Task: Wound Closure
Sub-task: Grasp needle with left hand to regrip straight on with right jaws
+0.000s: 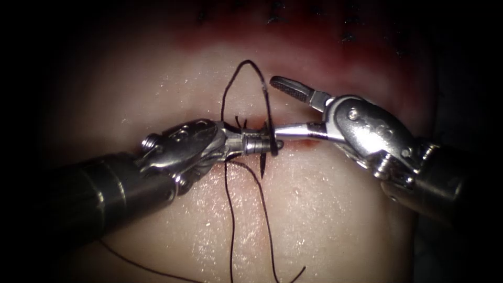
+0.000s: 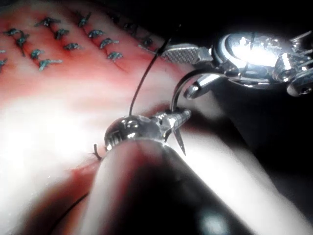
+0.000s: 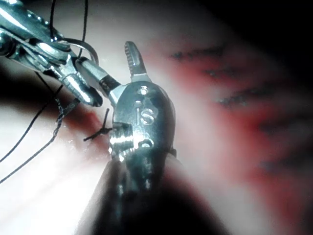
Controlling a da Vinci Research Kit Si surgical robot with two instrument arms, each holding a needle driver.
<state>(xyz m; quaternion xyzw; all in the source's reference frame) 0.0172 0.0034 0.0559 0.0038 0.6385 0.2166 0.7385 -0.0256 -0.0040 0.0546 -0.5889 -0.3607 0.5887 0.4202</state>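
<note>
The dark curved steel needle (image 1: 267, 123), clear of the pale pork tissue (image 1: 325, 220) and standing across the cut, is clamped near its pointed end by the left pincer (image 1: 262, 144), with the right pincer (image 1: 280, 107) spread apart just right of it, nothing held.

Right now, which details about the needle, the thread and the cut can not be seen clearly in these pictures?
- Needle: endoscope view, the left tool shut on it hides its mid-curve; its tip hangs free below.
- Thread: endoscope view, strands leave at the lower picture edge, length unknown.
- Cut: endoscope view, both tools cover most of it.
- Right tool: open, its lower jaw meets the left tool's tip; contact with needle unclear.
</note>
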